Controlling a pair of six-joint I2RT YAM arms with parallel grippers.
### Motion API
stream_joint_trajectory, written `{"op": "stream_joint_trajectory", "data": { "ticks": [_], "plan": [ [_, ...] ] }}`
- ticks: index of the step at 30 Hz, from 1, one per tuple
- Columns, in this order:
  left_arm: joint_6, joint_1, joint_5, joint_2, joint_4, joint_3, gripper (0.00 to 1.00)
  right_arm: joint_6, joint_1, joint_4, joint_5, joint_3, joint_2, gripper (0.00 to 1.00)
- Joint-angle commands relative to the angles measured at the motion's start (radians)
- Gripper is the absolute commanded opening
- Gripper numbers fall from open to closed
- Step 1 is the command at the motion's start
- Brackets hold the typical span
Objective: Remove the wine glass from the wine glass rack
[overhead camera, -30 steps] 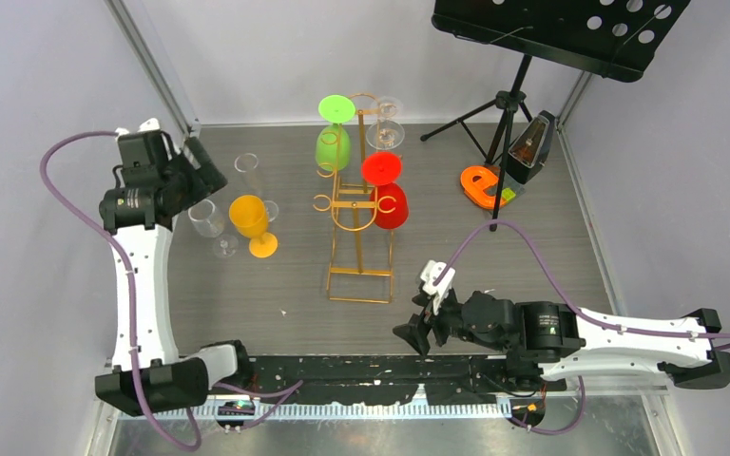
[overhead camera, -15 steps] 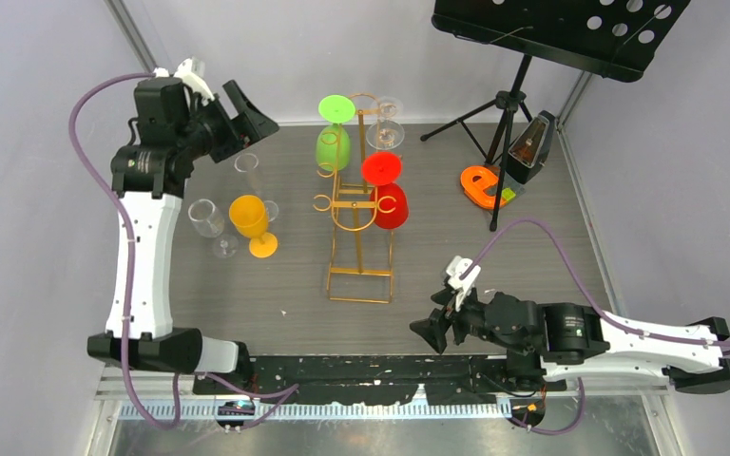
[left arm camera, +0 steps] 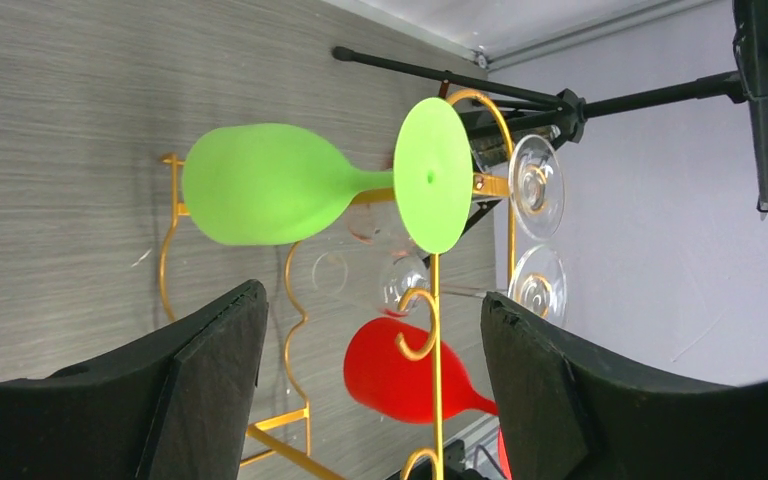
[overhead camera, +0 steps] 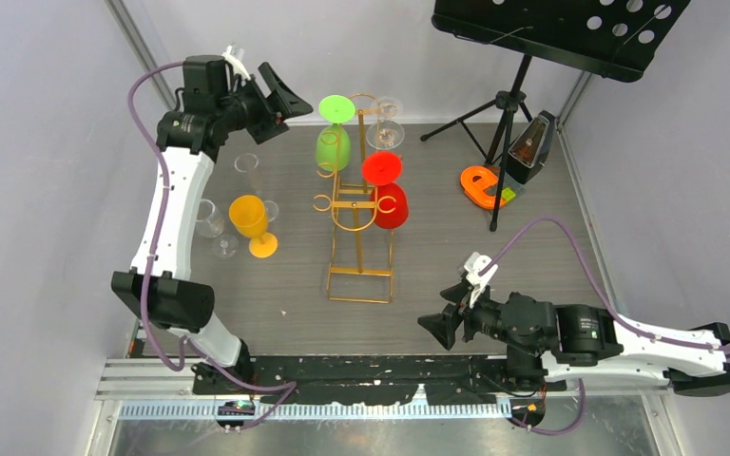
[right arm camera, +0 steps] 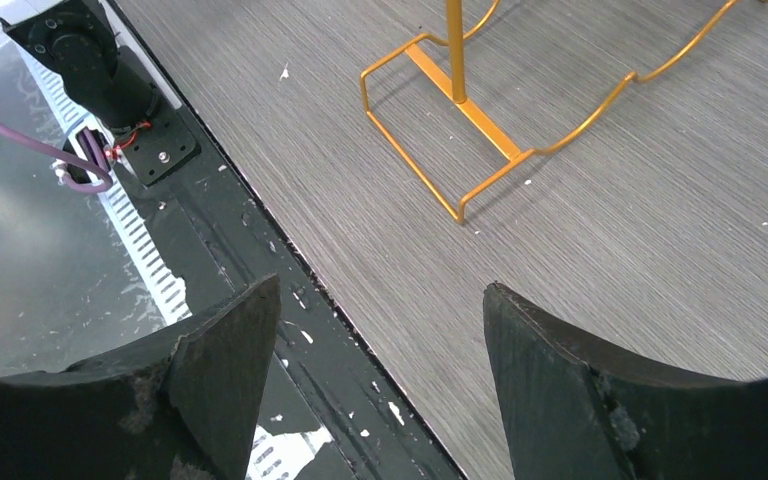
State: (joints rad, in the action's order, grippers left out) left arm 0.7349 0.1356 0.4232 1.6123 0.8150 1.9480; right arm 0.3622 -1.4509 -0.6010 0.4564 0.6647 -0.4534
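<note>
The green wine glass (overhead camera: pixel 333 147) hung upside down on the wine glass rack (right arm camera: pixel 480 118), foot up and bowl down, on a hook at the rack's upper left, just above the middle of the overhead frame. In my left wrist view it lay across the upper centre, its stem caught in a gold loop.

The left gripper (overhead camera: pixel 288 116) sat just left of that glass in the overhead frame. It was spread wide and held nothing, and I could see clear space between its fingers and the green bowl.

A red wine glass (overhead camera: pixel 391 206) hung inverted lower on the rack's right side, and a clear glass (overhead camera: pixel 385 133) hung above it near the top.

The rack stood upright on its rectangular wire base in the middle of the grey worktop (overhead camera: pixel 532 247). Left of it, an orange glass (overhead camera: pixel 248 217) stood on the worktop with two clear glasses (overhead camera: pixel 206 218) close by.

The right gripper (overhead camera: pixel 437 309) was at the lower right of centre, near the worktop's front edge. It was also spread and empty, well apart from the rack's base.

At the upper right stood a black music stand (overhead camera: pixel 570 28). A metronome (overhead camera: pixel 532 147) and an orange object (overhead camera: pixel 483 185) were beside its legs.
</note>
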Motion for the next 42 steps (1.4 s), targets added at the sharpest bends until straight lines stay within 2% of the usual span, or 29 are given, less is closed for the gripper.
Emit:
{"op": "stream_joint_trajectory", "data": {
  "ticks": [1,12,29,42],
  "plan": [
    [0.069,0.025,0.046,0.042,-0.103,0.066,0.75,0.019,0.001,0.019,0.042,-0.015,0.029,0.80],
    [0.105,0.065,0.041,0.165,-0.122,0.167,0.55,0.020,0.001,0.014,0.063,-0.042,0.085,0.81],
    [0.122,0.076,0.053,0.222,-0.125,0.214,0.42,0.014,0.001,0.006,0.086,-0.052,0.124,0.82],
    [0.139,0.085,0.081,0.233,-0.146,0.215,0.39,0.019,0.001,0.004,0.088,-0.063,0.142,0.82]
  ]
}}
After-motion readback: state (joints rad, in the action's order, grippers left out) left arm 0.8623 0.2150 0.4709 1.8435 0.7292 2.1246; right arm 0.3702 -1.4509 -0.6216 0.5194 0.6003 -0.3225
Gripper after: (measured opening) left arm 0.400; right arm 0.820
